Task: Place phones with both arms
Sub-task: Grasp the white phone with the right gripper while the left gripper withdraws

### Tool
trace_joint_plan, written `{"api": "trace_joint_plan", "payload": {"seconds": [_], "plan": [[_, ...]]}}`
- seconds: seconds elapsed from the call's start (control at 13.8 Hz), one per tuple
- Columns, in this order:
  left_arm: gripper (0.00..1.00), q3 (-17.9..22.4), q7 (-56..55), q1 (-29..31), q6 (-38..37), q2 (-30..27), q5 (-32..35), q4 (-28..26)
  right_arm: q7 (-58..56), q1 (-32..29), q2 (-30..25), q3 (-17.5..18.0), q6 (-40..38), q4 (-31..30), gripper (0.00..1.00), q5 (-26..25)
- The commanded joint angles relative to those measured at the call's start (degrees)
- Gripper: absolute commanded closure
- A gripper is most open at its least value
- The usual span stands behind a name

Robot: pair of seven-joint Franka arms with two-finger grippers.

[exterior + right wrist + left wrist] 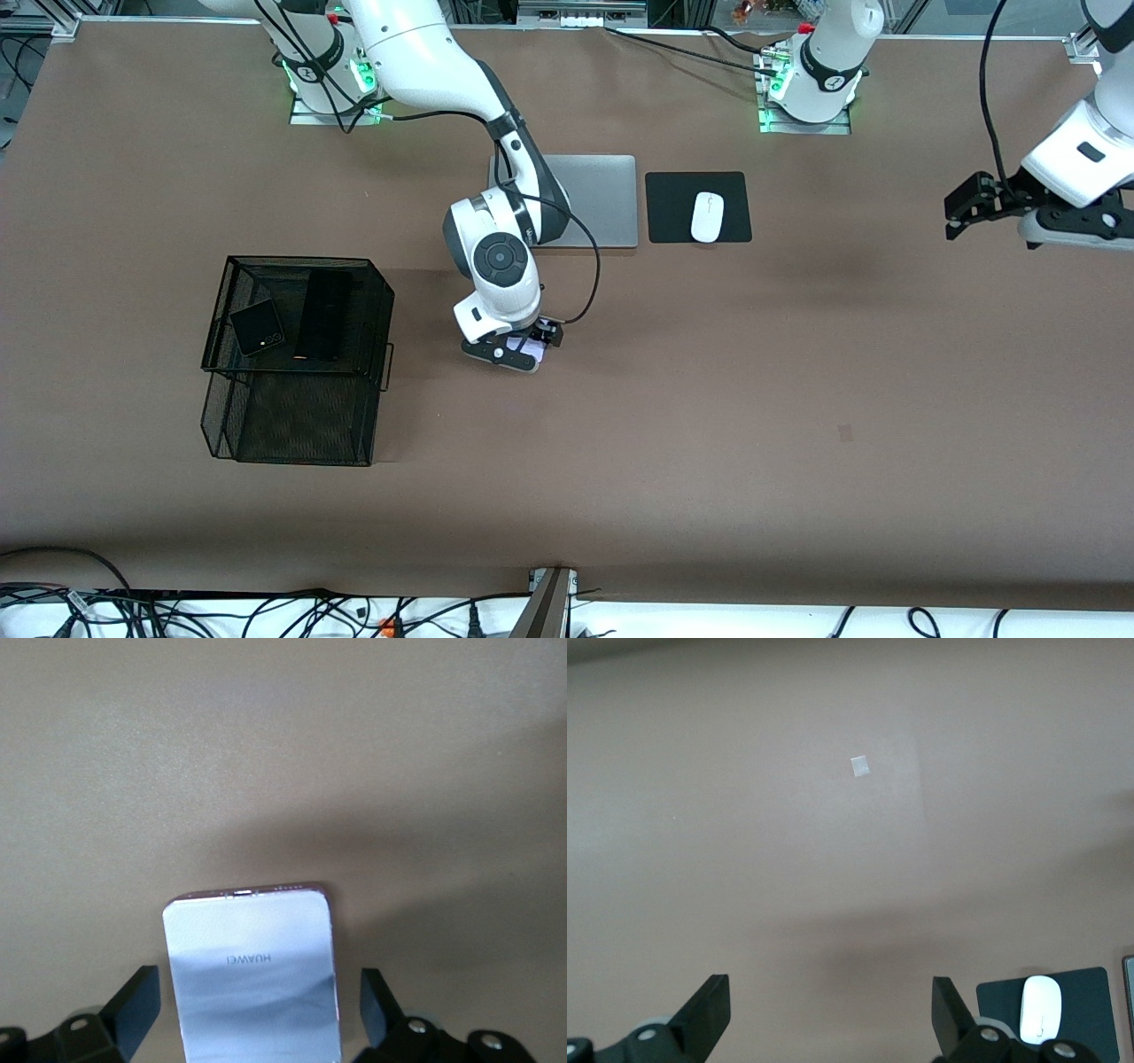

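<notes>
So the small white-lilac phone (252,970) lies flat on the brown table (709,399), mid-table, nearer the camera than the silver laptop (594,199). The right gripper (524,346) straddles it with fingers spread wide, not pinching yet, probably lining up a grab. Both black phones, squarish (257,326) and slim slab (323,315), already sit in the black mesh basket (292,425) toward the right arm's end. The left gripper (967,206) waits open over bare table at its own end.

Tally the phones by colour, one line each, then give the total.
Black phones: 2, the squarish phone and the slim phone, both on the mesh basket.
White-lilac phone: 1, on the table between the right gripper's fingers.
Total: 3
</notes>
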Motion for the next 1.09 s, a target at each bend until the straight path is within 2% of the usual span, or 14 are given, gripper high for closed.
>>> {"api": "trace_joint_plan", "payload": {"seconds": [0.0,0.22,0.29,0.36,0.44,0.51,0.58,0.8,1.02], "plan": [[0.0,-1.16,0.92,1.24,-1.3,1.92,-1.58,3.23,0.48,-0.02,0.8,0.56,2.5,0.02,0.0,1.09],[0.0,-1.16,0.92,0.71,-1.48,2.01,-1.58,3.32,0.22,-0.02,1.6,0.65,3.12,0.02,0.0,1.0],[0.0,-1.25,0.92,0.54,-1.65,1.92,-1.58,3.41,-0.14,-0.02,1.6,0.65,3.12,-0.06,0.09,1.0],[0.0,-1.25,0.92,0.53,-2.26,1.92,-1.58,3.41,-0.49,0.07,1.6,0.65,3.12,-0.07,0.3,0.91],[0.0,-1.25,1.18,0.53,-2.36,2.01,-1.58,3.5,-0.58,0.07,1.6,0.65,3.04,-0.07,0.54,0.74],[0.0,-1.16,1.44,0.71,-2.36,2.09,-1.58,3.5,-1.01,0.07,1.51,0.65,3.04,0.2,0.7,0.39],[0.0,-1.16,1.45,0.88,-2.36,2.09,-1.58,3.58,-1.1,0.07,0.9,0.47,2.34,0.46,0.76,0.3],[0.0,-1.25,1.45,0.53,-2.44,2.18,-1.58,3.76,-1.11,0.07,-4.09,-0.84,-6.94,2.47,0.76,-0.49],[0.0,-1.25,1.45,0.53,-2.45,2.18,-1.58,3.85,-5.91,-0.28,-11.21,-6.01,-20.13,5.81,0.76,-0.94]]}}
